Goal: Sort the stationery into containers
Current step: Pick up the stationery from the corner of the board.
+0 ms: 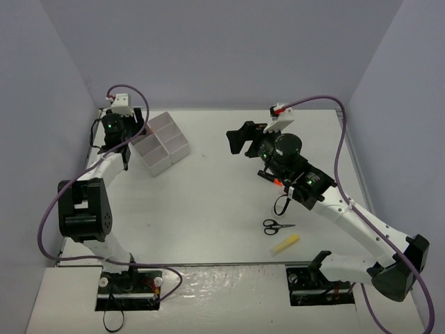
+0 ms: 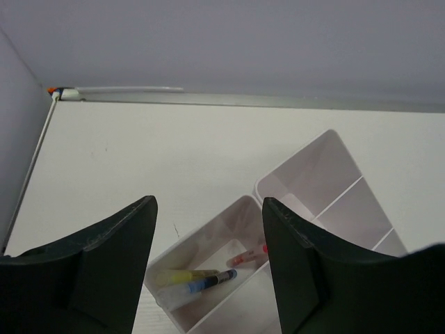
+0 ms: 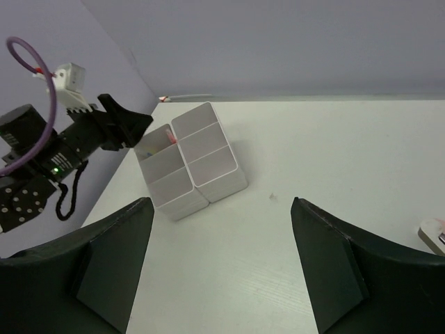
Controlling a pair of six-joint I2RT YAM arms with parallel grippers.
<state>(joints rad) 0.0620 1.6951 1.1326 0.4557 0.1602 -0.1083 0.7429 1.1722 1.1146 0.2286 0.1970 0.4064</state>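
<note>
Top external view: your left gripper point(image 1: 133, 132) hung at the left end of the white tray point(image 1: 179, 154) with jaws spread and nothing between them. The tray sat near the far-left corner of the table point(image 1: 208, 209), close to the side wall, and your right gripper point(image 1: 240, 139) was likewise released and empty, well apart across bare tabletop. Left wrist view gave you a yellow highlighter point(image 2: 182, 276), a blue-tipped pen point(image 2: 212, 281) and a pink-red item point(image 2: 247, 259) lying in one end compartment, any print too small to read. Black-handled scissors point(image 1: 277, 225) and a second yellow highlighter point(image 1: 286, 243) lay near the table's near edge, beside the right arm.
</note>
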